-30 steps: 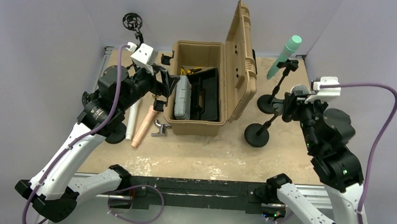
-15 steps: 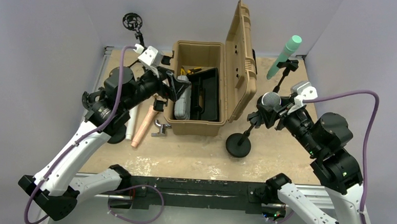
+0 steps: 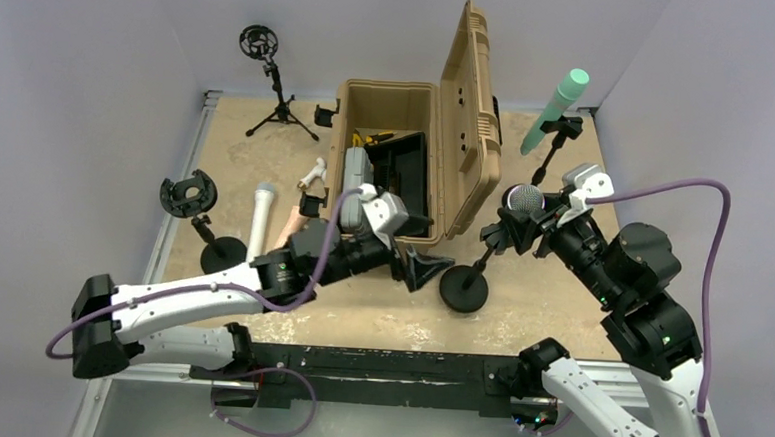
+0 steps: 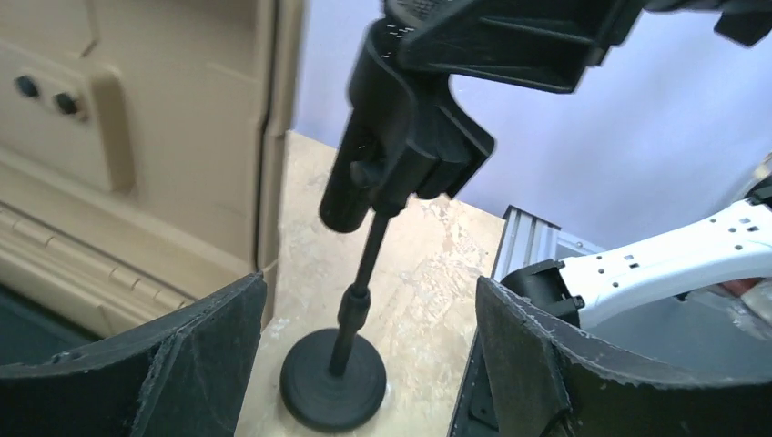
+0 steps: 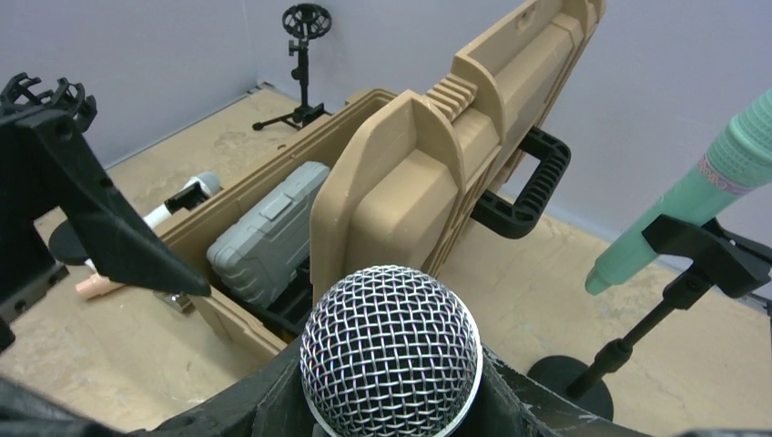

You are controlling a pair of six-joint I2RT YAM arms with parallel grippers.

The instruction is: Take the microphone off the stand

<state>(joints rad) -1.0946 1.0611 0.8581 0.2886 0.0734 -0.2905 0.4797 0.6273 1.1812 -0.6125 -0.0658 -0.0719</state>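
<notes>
Top external view puts the microphone (image 3: 526,198) right of centre, mesh head up, held in the jaws of the right gripper (image 3: 536,216) and apparently seated in the clip (image 4: 401,155) of the round-based stand (image 3: 463,288). The left gripper (image 3: 427,271) sits just left of that base with its jaws spread wide. The left wrist view shows the pole (image 4: 362,273) centred between them, untouched. To do this step well, I judge the left jaws should close high on the stand, at the clip, pinning the stand to the worktop (image 3: 388,314), before the right arm draws the microphone out along the clip's axis. Pulling without that anchor would likely tip the stand.
</notes>
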